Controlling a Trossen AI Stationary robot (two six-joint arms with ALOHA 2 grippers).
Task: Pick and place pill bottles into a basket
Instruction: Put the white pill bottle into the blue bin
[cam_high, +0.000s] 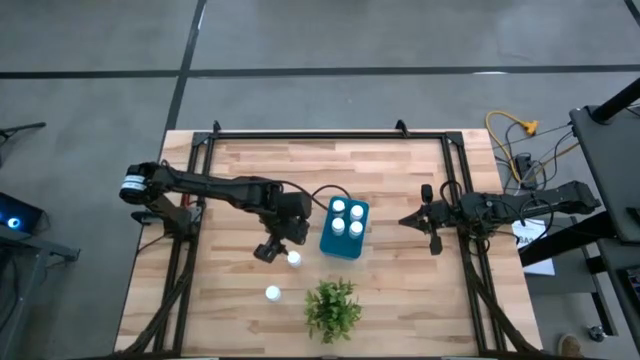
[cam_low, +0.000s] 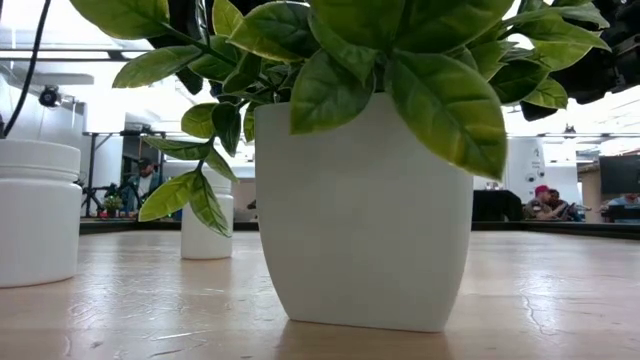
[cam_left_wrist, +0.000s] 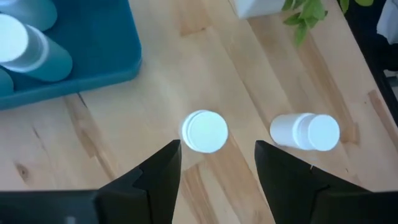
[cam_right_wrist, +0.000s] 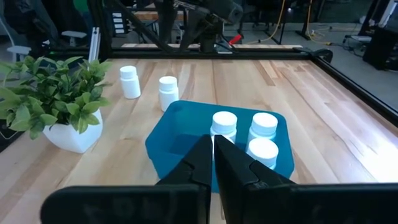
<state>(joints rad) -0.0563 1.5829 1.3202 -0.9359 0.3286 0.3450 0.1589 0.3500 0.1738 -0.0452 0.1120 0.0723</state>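
Two white pill bottles stand upright on the table: one (cam_high: 294, 259) just in front of my left gripper (cam_high: 270, 250), the other (cam_high: 272, 293) nearer the front edge. In the left wrist view my left gripper (cam_left_wrist: 217, 158) is open and hovers over the near bottle (cam_left_wrist: 204, 130), touching nothing; the other bottle (cam_left_wrist: 306, 131) is off to one side. The teal basket (cam_high: 330, 244) holds several upright bottles (cam_right_wrist: 263, 124). My right gripper (cam_high: 408, 220) is shut and empty to the right of the basket (cam_right_wrist: 163, 140).
A green plant in a white pot (cam_high: 332, 305) stands near the front edge, close to the loose bottles, and it fills the low view (cam_low: 365, 210). Black frame rails (cam_high: 190, 200) run along the table's sides. Cables lie beyond the right edge.
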